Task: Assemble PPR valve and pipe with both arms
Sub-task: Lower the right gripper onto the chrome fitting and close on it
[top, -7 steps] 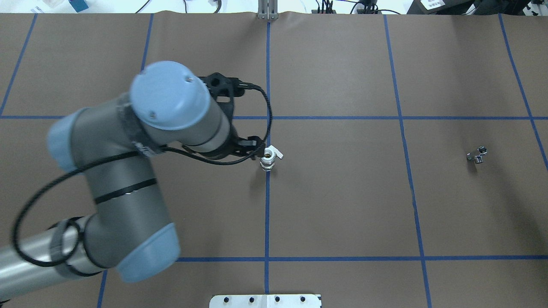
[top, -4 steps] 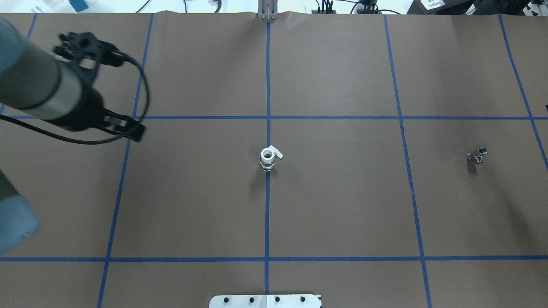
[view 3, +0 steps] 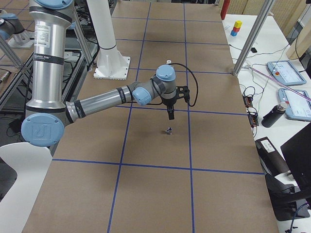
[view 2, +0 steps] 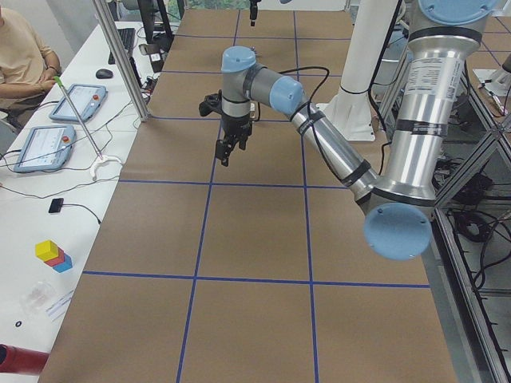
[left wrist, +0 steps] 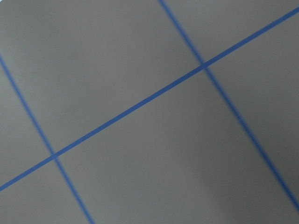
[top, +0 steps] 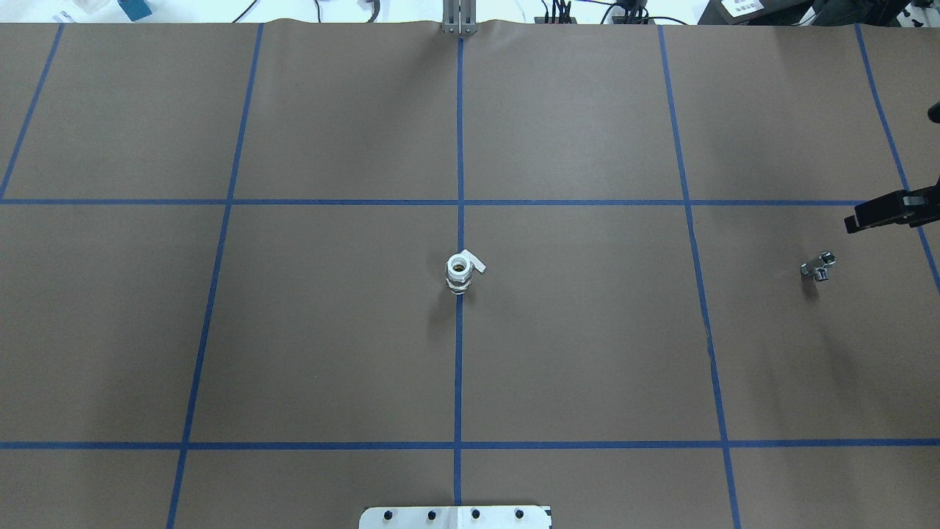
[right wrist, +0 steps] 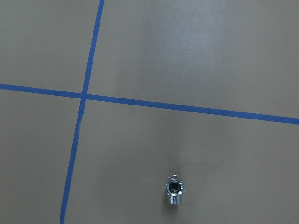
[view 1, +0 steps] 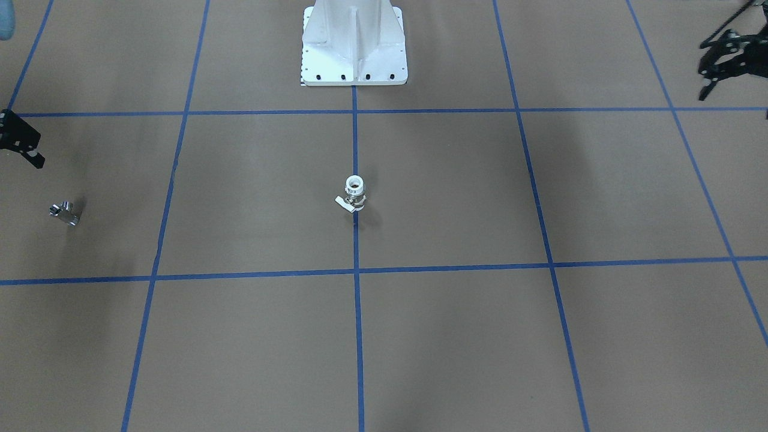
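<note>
The PPR valve [top: 461, 272] [view 1: 354, 193] stands upright on the centre blue line, white ring on top, lever sticking sideways, nothing touching it. The pipe [top: 817, 267] [view 1: 64, 213] [view 3: 168, 130], a small shiny metal fitting, lies far to the right and shows low in the right wrist view [right wrist: 174, 190]. My right gripper [top: 863, 219] [view 1: 27, 156] hovers just beyond the pipe at the table's right edge, apparently open and empty. My left gripper [view 1: 714, 84] [view 2: 227, 150] hangs far off on the left side, open and empty, outside the overhead view.
Blue tape lines divide the brown table cover into squares. The white bolted pedestal [view 1: 354, 42] [top: 455, 516] stands at the robot's side. An aluminium post [top: 459, 18] rises at the far edge. A person [view 2: 20, 56] and tablets [view 2: 40, 144] are at a side desk.
My left arm drew back from the valve and swung left out of the overhead view, leaving the valve standing. My right gripper came in at the right edge near the pipe.
</note>
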You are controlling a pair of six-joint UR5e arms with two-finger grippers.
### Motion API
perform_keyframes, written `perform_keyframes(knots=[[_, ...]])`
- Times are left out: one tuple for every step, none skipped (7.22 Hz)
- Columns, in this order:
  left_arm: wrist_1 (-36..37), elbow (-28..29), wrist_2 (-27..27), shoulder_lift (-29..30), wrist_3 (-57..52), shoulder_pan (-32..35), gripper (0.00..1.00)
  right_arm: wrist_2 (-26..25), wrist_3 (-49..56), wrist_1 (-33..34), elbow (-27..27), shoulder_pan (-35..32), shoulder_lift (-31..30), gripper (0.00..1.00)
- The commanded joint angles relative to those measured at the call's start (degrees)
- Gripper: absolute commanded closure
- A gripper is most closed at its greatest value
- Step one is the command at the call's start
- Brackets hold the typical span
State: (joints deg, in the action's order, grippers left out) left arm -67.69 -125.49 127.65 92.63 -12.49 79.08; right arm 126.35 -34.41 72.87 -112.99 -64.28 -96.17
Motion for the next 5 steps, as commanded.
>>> perform_keyframes(knots=[[-2.35, 1.13, 0.85, -4.91, -5.09, 4.41, 0.00, -1.81, -0.92, -9.61, 9.13, 2.05, 0.27, 0.00], [-2.45, 1.04, 0.94, -5.26, -5.09, 4.50, 0.00, -2.07, -1.36, -13.24, 13.37, 2.57, 1.15, 0.00], [-2.45, 0.78, 1.20, -5.26, -5.09, 4.59, 0.00, -3.81, -1.71, -13.28, 14.72, 4.06, 1.77, 0.00], [-2.54, 0.60, 1.20, -5.26, -5.09, 4.50, 0.00, -5.13, -2.50, -13.37, 16.21, 6.07, 1.95, 0.00], [-2.54, 0.60, 1.20, -5.26, -5.09, 4.59, 0.00, -5.24, -3.46, -13.37, 17.01, 7.66, 2.30, 0.01]])
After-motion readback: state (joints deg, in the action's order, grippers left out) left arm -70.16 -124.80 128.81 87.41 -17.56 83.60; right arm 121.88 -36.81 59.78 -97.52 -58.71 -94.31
